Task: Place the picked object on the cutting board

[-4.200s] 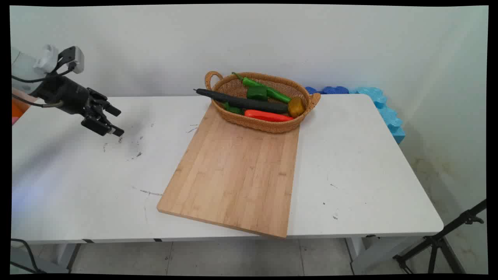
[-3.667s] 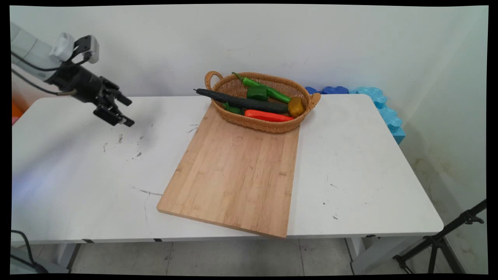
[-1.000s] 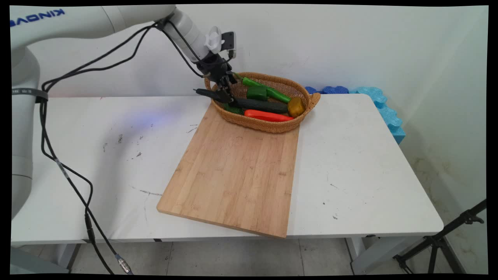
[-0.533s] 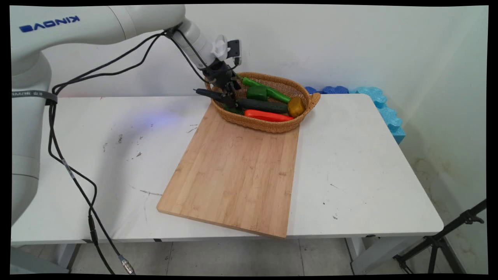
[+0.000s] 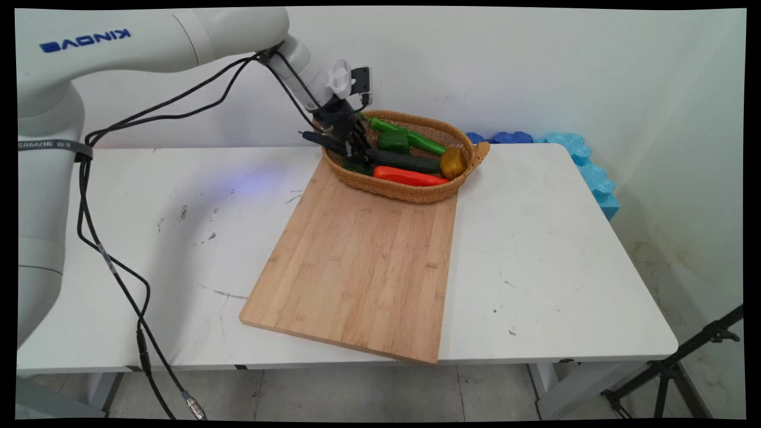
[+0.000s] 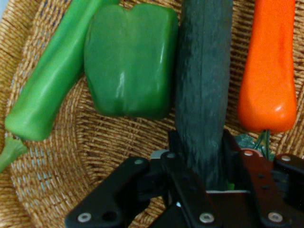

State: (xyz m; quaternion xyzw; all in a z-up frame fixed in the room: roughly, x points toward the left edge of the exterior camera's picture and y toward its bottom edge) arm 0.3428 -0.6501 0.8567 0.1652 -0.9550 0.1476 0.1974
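My claw (image 6: 202, 159) sits in the wicker basket (image 5: 416, 193), fingers either side of the dark cucumber (image 6: 203, 85), apparently pinching it, though contact is hard to confirm. Its long axis runs straight away from the claw, between green pepper (image 6: 128, 59) and orange carrot (image 6: 270, 66).

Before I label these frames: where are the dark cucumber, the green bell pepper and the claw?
dark cucumber (image 6: 202, 95), hand view, mid-body.
green bell pepper (image 6: 128, 59), hand view, glossy front.
claw (image 5: 355, 153), main view, between fingertips.
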